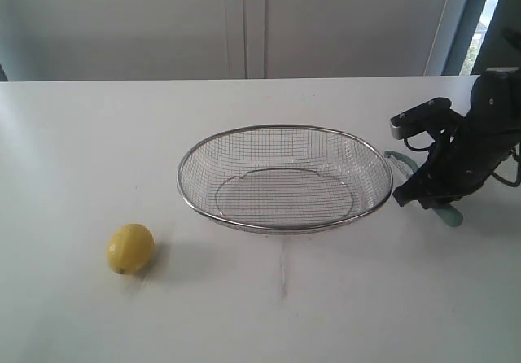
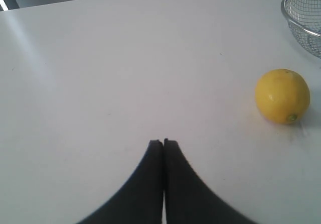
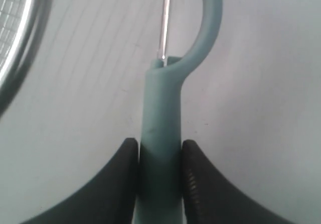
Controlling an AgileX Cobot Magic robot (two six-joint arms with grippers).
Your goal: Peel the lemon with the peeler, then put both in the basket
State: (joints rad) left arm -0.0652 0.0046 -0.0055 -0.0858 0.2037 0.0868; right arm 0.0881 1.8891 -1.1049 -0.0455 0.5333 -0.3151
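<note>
Filling most of the exterior view, the white counter [image 1: 81, 135] carries everything. The basket [image 1: 286, 228] is the biggest thing on it, an oval of silver wire mesh with a thick metal rim. It sits upright near the middle.

At the basket's 3 o'clock, just beside the rim, the dark right gripper [image 3: 159, 148] reaches down low. Its jaws pinch the handle of the peeler [image 3: 159, 108], one pad on each side of it. The left gripper [image 2: 163, 142] shows only in its own wrist view, with its jaws pressed together on nothing above bare counter, and the lemon lies apart from their tips.

The lemon [image 1: 130, 248] rests on the counter at the basket's 8 o'clock, well apart from it, bright yellow with its nubby tip turned down toward the surface.

The peeler is pale teal — its curved head points toward the basket rim at about 10 o'clock, and a thin metal blade runs beside the hook. Whether it rests on the counter or hangs just above it, I cannot tell.
</note>
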